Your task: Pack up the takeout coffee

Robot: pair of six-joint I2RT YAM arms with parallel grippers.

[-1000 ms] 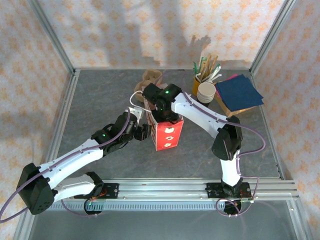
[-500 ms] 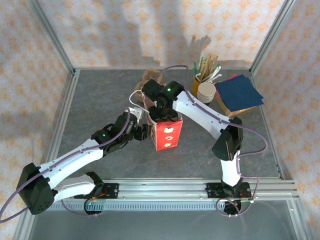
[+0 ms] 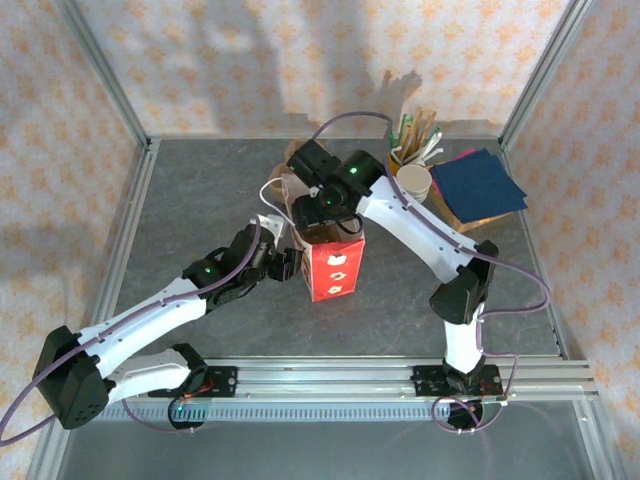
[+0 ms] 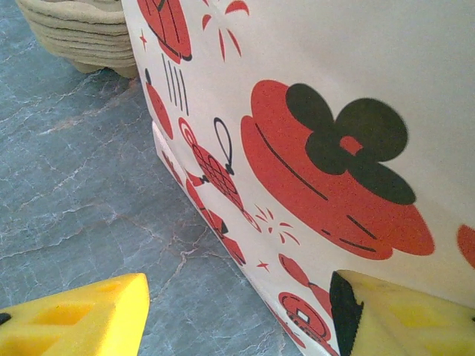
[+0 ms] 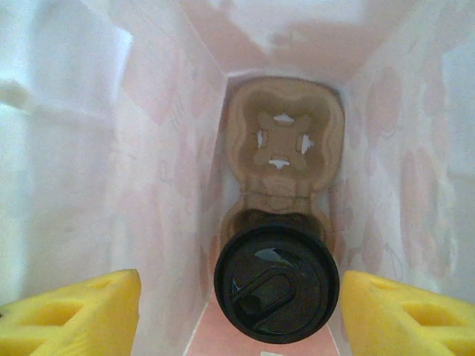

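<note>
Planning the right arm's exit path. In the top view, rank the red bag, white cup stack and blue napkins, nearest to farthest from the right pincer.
1. red bag: directly below the right pincer, mid-table.
2. white cup stack: off to the right, toward the back.
3. blue napkins: farthest, back right corner, beyond the cups.
</note>
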